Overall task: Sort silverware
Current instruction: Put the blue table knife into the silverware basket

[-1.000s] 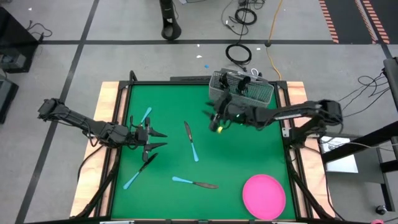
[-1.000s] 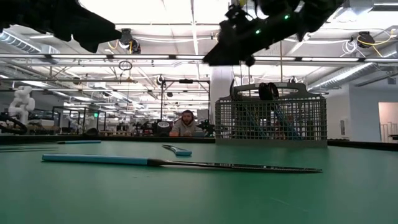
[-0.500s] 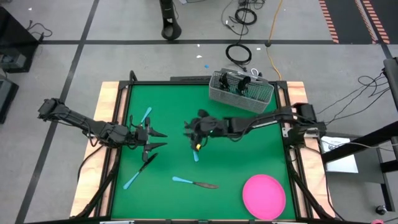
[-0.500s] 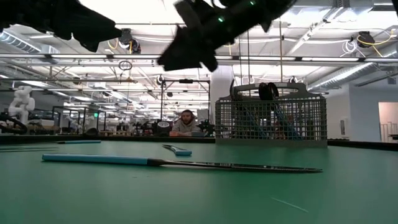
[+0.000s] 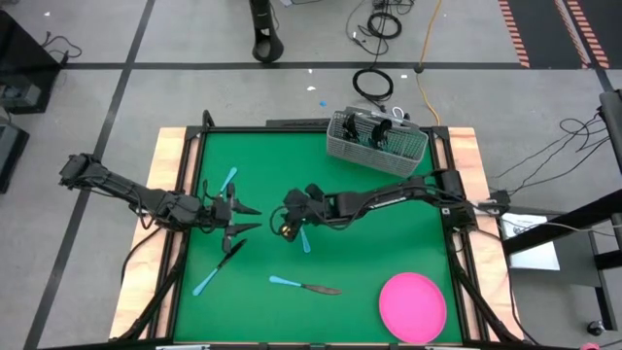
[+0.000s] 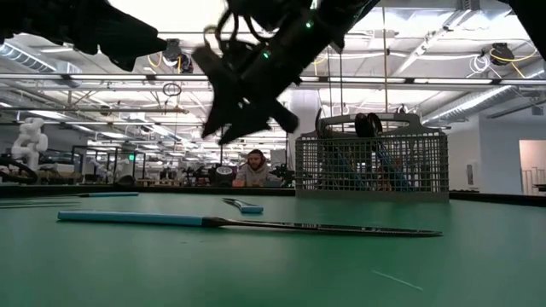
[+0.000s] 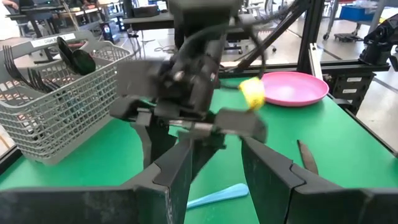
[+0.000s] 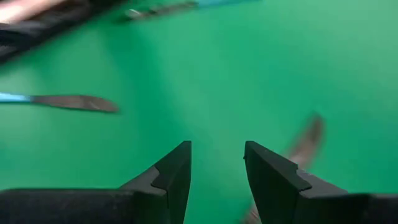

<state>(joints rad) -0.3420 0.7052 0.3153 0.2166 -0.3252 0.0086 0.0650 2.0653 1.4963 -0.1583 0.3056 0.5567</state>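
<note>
Several pieces of silverware with light blue handles lie flat on the green mat. One knife [image 5: 305, 241] lies mid-table, another knife [image 5: 307, 286] toward the near edge, one piece [image 5: 226, 181] at the far left and one [image 5: 218, 268] at the near left. My right gripper [image 5: 284, 225] hangs part open well above the mat beside the mid-table knife, whose blurred dark blade [image 8: 305, 142] shows next to one finger. Nothing sits between its fingers. My left gripper [image 5: 243, 219] waits part open above the left side, level, facing the right gripper.
The grey wire-mesh caddy [image 5: 377, 142] stands at the far edge with dark utensil heads sticking up. A pink round plate [image 5: 412, 305] lies at the near right corner. Bare green mat [image 5: 389, 233] lies between plate and caddy. The two grippers stand close together.
My right gripper has swung from beside the caddy toward the table's left and near side, sinking and rolling as it went, and now hangs over the mid-table knife. The silverware lies as before.
</note>
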